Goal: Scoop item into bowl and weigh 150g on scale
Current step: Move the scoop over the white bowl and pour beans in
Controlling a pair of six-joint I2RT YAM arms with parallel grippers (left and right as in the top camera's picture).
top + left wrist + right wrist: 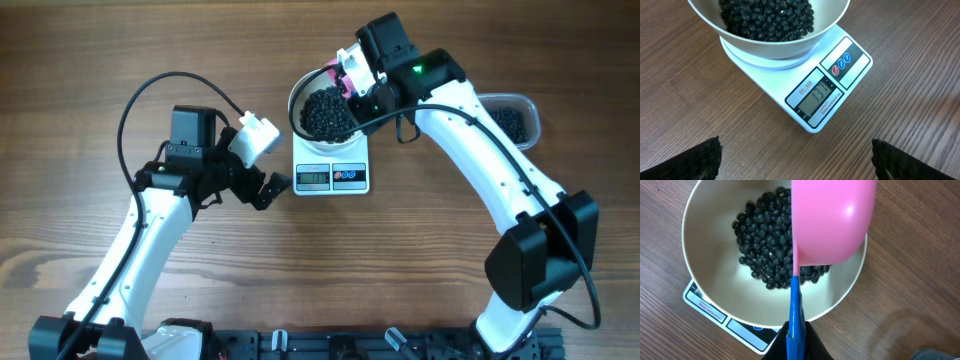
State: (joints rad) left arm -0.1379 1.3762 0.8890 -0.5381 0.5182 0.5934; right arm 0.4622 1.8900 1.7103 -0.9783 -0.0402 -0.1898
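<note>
White right arm (480, 150) reached from the table's near edge, elbow bent, with its wrist over the bowl (695, 280). The right gripper (795, 341) was closed tight on the blue handle (796, 305) of a pink scoop (832, 220). The scoop hung over the bowl's right side with its underside to the wrist camera. Whether it touched the beans (765, 240) could not be determined. The beans lay heaped in the bowl, which stood on the scale (840, 85). The display (816, 97) appeared to read 137.

The left arm (150, 240) was bent at the elbow, left of the scale. The left gripper (797, 160) faced the scale's display edge with its jaws spread wide. It held nothing and hung above the table (700, 110).

A clear tub (520, 115) holding more beans stood to the right, behind the right arm.
</note>
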